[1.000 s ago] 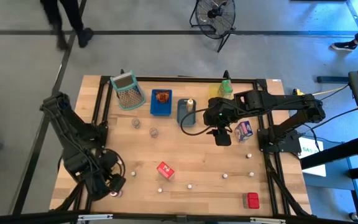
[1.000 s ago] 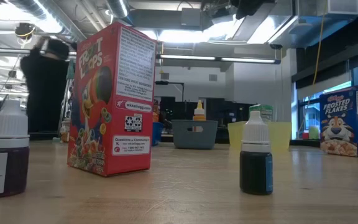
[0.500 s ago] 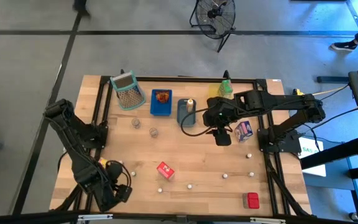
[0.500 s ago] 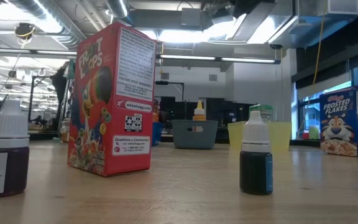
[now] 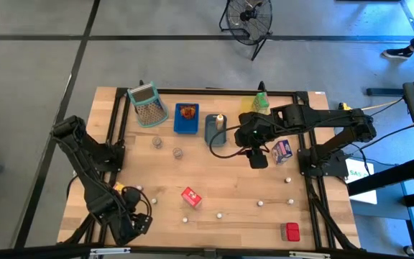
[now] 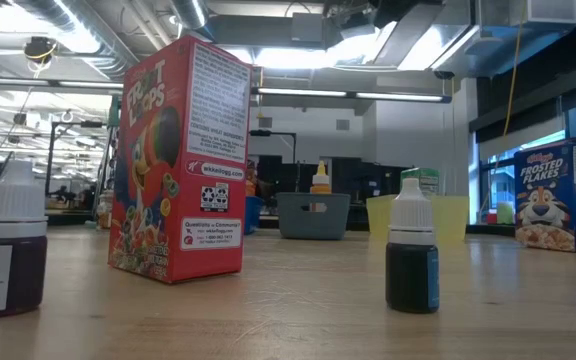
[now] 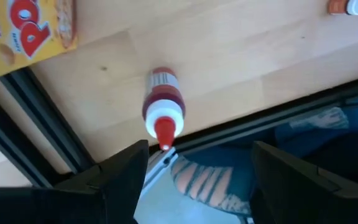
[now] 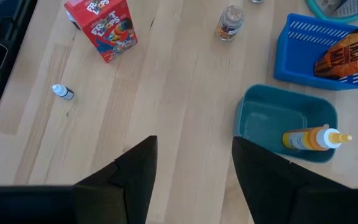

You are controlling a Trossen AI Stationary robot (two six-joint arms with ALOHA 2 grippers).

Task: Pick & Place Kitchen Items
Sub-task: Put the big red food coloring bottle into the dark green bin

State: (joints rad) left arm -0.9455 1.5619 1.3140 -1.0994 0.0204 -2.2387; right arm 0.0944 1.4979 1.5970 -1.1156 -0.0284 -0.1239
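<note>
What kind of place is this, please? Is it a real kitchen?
Probably not a kitchen but a robotics lab or workshop: the wooden table carries two robot arms, a floor fan stands on bare concrete, and the low view shows exposed ceiling ducts.

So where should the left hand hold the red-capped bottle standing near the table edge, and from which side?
Probably around its round body, not the tapered cap, coming down from above. The red-capped bottle stands upright, so both flanks are free, and the left hand is open near it.
</note>
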